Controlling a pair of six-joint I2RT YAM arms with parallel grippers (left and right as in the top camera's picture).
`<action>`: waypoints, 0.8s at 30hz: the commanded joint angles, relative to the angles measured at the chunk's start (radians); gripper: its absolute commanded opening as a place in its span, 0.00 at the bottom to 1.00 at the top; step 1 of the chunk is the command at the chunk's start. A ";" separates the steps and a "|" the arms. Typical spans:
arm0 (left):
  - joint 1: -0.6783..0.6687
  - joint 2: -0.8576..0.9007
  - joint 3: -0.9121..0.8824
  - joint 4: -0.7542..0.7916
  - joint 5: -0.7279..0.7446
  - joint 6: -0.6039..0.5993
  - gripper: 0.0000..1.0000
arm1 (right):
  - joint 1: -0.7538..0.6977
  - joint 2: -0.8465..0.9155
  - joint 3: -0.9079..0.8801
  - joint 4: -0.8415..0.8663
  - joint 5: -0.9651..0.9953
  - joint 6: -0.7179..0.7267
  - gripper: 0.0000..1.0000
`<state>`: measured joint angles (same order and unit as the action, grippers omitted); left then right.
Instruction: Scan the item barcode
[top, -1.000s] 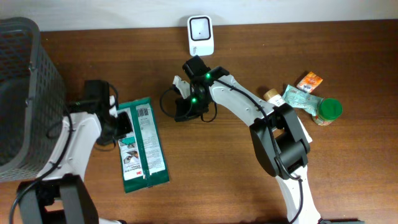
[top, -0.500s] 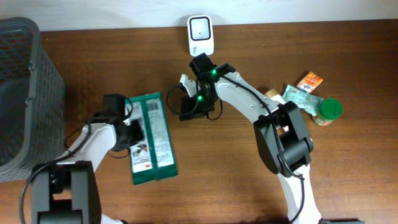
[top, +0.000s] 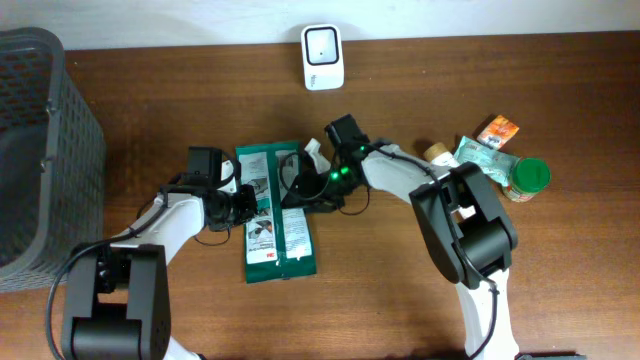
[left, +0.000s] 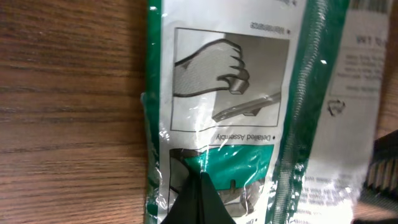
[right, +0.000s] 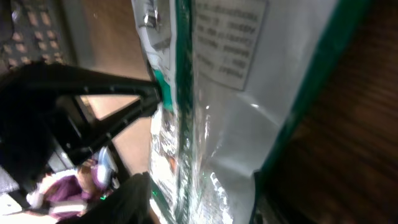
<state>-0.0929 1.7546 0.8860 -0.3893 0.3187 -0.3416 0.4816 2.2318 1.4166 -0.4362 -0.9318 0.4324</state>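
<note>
packet (top: 280, 240): glossy green-white | left jaws: shut, pressing on its top face | right jaws: parted

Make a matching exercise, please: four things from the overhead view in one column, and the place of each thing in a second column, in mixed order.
Things:
1. green packet
2. white scanner
3. grey basket
4. green-lidded jar

Places:
A. far left of the view
B. right side
C. centre of the view
D. far edge, in the middle

Pairs: 1-C, 2-D, 3-A, 4-B.

Mock checkout: scanner (top: 323, 56), basket (top: 85, 130), groceries (top: 528, 177).
</note>
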 joint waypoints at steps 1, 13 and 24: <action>-0.007 0.063 -0.029 -0.010 -0.008 -0.010 0.00 | 0.062 0.035 -0.059 0.159 -0.040 0.108 0.48; -0.008 0.063 -0.029 -0.023 -0.005 -0.010 0.00 | 0.051 -0.082 -0.064 0.158 0.068 -0.013 0.20; 0.070 -0.026 0.008 -0.086 -0.004 0.066 0.00 | -0.038 -0.132 -0.063 0.143 0.028 -0.093 0.04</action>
<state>-0.0647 1.7603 0.8951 -0.4339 0.3683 -0.3332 0.4934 2.1651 1.3544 -0.2787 -0.8909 0.4026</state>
